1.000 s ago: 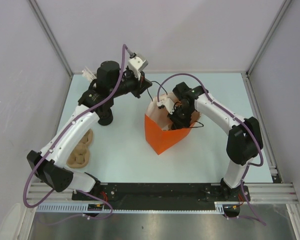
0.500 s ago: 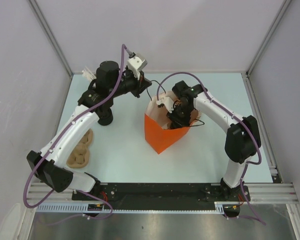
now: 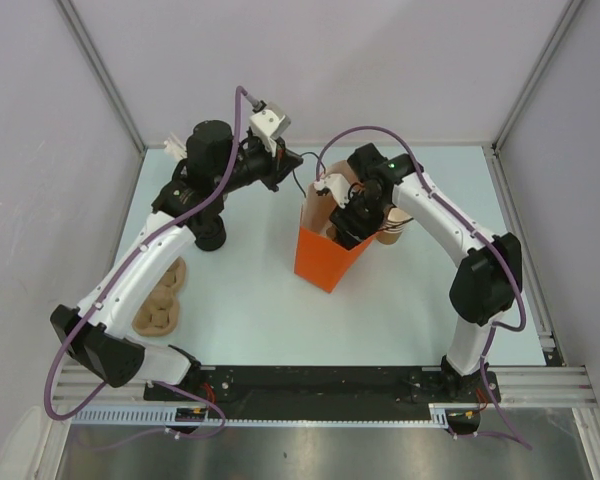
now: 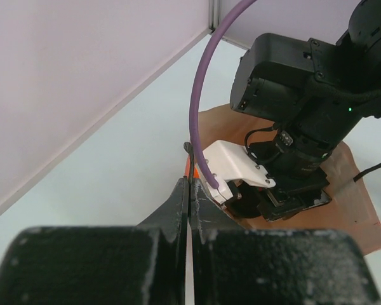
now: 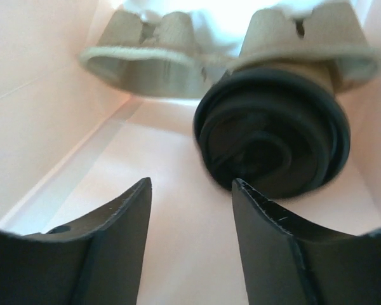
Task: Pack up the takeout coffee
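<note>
The takeout coffee shows in the right wrist view as a black lid (image 5: 273,136) on a tan cup, seated in a pulp carrier (image 5: 178,57) inside the pale-walled bag. My right gripper (image 5: 190,187) stands open just short of the lid, its right finger close to the lid's edge, nothing between the fingers. From above, the right gripper (image 3: 342,222) reaches into the mouth of the orange bag (image 3: 318,262) and hides the cup. My left gripper (image 4: 189,184) is shut on the bag's thin handle at the back left (image 3: 292,165).
Spare pulp carriers (image 3: 160,300) lie on the table at the left, under the left arm. A dark round stack (image 3: 211,236) stands beside that arm. A tan stack (image 3: 389,234) sits right of the bag, behind the right arm.
The right gripper has opened. The bag now stands more upright and narrower, and the right wrist has risen a little.
</note>
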Robot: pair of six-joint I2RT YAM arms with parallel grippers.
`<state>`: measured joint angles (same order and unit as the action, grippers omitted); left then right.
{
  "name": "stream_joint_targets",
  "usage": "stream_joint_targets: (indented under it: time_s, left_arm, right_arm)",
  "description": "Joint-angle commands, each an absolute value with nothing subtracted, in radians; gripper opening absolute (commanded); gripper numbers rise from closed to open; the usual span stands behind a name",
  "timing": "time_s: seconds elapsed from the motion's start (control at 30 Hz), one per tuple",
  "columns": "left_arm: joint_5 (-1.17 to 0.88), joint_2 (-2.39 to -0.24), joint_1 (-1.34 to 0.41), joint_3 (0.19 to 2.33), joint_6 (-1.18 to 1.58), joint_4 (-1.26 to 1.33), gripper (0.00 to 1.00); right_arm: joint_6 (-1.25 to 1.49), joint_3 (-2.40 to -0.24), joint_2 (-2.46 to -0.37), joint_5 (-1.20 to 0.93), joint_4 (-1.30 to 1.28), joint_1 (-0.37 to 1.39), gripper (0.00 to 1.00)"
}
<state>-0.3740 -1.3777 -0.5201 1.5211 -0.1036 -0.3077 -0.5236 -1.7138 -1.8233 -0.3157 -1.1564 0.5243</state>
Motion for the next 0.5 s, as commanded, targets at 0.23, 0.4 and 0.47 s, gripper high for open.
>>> stream_joint_targets:
  time_s: [0.23,0.4,0.47]
  left_arm:
    - [-0.374,-1.335,-0.508,1.516,-0.112,-0.261,0.00]
    - [-0.373,-1.325,-0.491,1.493,-0.121,-0.261,0.00]
    - [-0.376,-1.321,-0.486,1.480,-0.124,-0.261,0.00]
  right_arm:
    - [-0.520,-1.839,-1.752,-0.353,-1.209,0.537,0.65]
    - [-0.522,-1.940,-1.747,-0.382,-1.219,0.538,0.70]
    - [-0.523,-1.977,-1.752,-0.391,-1.229,0.538,0.70]
